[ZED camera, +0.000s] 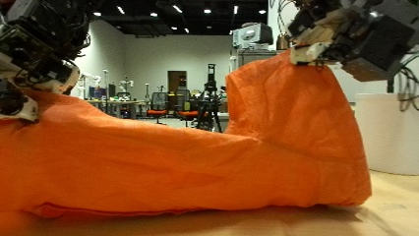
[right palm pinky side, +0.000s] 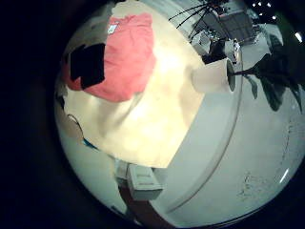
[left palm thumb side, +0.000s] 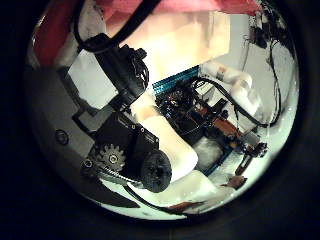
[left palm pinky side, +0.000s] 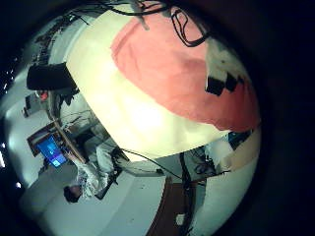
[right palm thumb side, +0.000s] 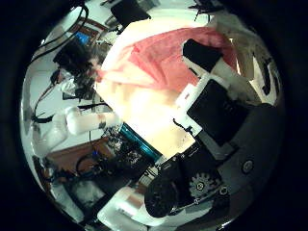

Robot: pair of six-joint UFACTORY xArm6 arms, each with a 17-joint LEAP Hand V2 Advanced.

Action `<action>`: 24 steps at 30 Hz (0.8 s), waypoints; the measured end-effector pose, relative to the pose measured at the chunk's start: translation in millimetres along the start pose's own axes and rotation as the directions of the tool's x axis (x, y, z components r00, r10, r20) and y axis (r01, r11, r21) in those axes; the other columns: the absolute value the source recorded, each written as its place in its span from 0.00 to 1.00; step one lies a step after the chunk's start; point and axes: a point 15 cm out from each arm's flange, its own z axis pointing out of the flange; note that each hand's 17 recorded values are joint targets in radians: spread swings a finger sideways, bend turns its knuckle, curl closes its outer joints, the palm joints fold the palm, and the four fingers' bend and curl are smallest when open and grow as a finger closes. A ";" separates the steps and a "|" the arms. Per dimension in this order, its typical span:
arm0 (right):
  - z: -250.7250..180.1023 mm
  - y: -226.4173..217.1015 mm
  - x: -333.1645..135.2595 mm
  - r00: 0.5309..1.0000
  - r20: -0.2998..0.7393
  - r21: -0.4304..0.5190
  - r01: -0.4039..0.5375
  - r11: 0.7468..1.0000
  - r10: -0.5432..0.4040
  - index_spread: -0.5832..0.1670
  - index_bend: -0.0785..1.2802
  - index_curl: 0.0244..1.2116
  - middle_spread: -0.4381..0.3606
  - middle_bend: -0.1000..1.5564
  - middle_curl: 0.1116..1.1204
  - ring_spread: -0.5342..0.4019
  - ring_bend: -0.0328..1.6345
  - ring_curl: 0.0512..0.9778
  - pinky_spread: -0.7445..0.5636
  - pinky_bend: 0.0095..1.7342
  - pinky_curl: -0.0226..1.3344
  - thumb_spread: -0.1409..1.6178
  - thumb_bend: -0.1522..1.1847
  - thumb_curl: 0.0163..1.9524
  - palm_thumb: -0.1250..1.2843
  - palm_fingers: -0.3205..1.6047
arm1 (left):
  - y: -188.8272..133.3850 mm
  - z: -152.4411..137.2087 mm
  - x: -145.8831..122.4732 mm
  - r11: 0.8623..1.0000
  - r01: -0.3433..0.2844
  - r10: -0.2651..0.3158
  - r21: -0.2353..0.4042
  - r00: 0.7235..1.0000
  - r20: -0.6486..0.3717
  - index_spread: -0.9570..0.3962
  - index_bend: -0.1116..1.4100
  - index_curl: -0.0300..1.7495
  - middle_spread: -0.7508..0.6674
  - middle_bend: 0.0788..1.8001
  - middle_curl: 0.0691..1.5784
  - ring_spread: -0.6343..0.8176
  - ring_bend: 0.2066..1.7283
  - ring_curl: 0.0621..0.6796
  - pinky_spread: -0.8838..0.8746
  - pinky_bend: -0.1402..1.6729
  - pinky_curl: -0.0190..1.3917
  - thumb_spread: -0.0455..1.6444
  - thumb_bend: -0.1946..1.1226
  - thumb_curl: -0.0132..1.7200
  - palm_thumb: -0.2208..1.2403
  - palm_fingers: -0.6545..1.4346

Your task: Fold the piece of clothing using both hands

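Garment: an orange piece of clothing (ZED camera: 184, 147) lies on the pale surface (ZED camera: 380, 211), one edge lifted high.
Right robot hand (ZED camera: 343, 34): above the raised corner, fingers curled onto the cloth, pinching it.
Left robot hand (ZED camera: 36, 49): at the garment's lower opposite edge; whether it holds the cloth, I cannot tell.

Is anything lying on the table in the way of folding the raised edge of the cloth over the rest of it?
Nothing visible does. The right hand holds one edge of the orange cloth up, the left hand is at the other end, and the table around the cloth shows bare.
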 end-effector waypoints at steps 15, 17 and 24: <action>21.5 -195.0 30.4 1.000 -0.005 0.108 0.018 0.994 -0.018 0.40 0.81 0.78 0.34 0.78 0.78 0.27 0.75 0.89 0.32 0.61 0.80 0.69 0.11 0.43 0.96 0.69 | -74.3 -29.5 -70.4 0.992 0.118 -0.109 0.040 0.978 -0.179 0.29 0.17 0.48 0.17 0.57 0.37 0.04 0.42 0.63 0.06 0.53 0.36 0.92 0.32 0.42 0.66 0.83; 42.2 -213.4 30.1 1.000 -0.002 0.102 0.023 0.995 -0.023 0.40 0.80 0.78 0.34 0.78 0.78 0.27 0.76 0.89 0.32 0.61 0.81 0.69 0.11 0.44 0.96 0.69 | -89.4 -29.2 -82.6 0.990 0.133 -0.122 0.037 0.970 -0.208 0.30 0.17 0.48 0.17 0.57 0.37 0.04 0.42 0.64 0.06 0.53 0.36 0.92 0.31 0.42 0.65 0.83; 106.6 -281.6 37.2 0.999 -0.037 0.232 0.034 0.972 -0.026 0.40 0.81 0.78 0.35 0.78 0.78 0.28 0.75 0.90 0.32 0.60 0.82 0.69 0.11 0.45 0.94 0.70 | -139.5 0.1 -120.7 0.979 0.205 -0.201 -0.020 0.928 -0.315 0.30 0.18 0.48 0.17 0.58 0.37 0.04 0.44 0.65 0.07 0.54 0.37 0.93 0.31 0.44 0.64 0.83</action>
